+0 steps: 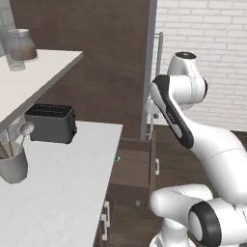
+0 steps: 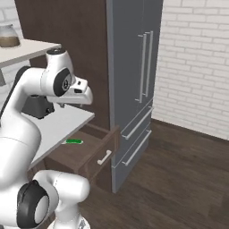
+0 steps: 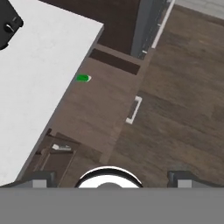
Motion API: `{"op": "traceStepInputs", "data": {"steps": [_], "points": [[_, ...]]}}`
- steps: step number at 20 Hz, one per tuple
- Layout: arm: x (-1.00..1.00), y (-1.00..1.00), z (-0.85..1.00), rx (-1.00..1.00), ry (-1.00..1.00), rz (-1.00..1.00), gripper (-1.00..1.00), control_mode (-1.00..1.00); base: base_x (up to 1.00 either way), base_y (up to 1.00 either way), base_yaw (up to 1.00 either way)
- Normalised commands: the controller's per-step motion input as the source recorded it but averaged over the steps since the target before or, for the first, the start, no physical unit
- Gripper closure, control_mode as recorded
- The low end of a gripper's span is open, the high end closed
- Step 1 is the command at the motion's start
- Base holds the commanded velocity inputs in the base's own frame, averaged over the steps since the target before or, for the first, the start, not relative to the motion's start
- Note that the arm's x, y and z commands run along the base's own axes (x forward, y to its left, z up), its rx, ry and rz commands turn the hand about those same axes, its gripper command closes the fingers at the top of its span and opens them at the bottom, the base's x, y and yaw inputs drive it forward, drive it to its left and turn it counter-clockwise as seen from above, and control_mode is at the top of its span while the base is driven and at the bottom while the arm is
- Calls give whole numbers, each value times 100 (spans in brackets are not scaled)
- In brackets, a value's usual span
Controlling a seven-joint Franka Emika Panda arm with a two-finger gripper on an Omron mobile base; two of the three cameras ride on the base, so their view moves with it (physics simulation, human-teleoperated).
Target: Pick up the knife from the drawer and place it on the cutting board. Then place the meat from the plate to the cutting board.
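In the hand view, the claw (image 3: pixel 112 177) shows its two dark finger tips (image 3: pixel 181 177) spread wide apart at 6 o'clock, holding nothing. Beyond it the wide dark brown wooden drawer (image 3: pixel 98 109) stands pulled out beside the white desk (image 3: pixel 39 74). The knife's bright green handle (image 3: pixel 82 78) lies inside at 11 o'clock, against the desk's edge.

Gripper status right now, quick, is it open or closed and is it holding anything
Gripper: open and empty, high above the pulled-out drawer; the knife lies in the drawer by the counter edge.
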Motion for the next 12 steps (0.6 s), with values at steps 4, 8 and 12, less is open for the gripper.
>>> {"op": "traceStepInputs", "data": {"steps": [4, 8, 12], "points": [[8, -34, -60, 20, 7, 22, -100, -100, 0, 0, 0], [8, -27, -62, 12, 1, 66, -100, -100, 0, 0, 0], [0, 0, -88, -7, -10, 54, -100, -100, 0, 0, 0]]}}
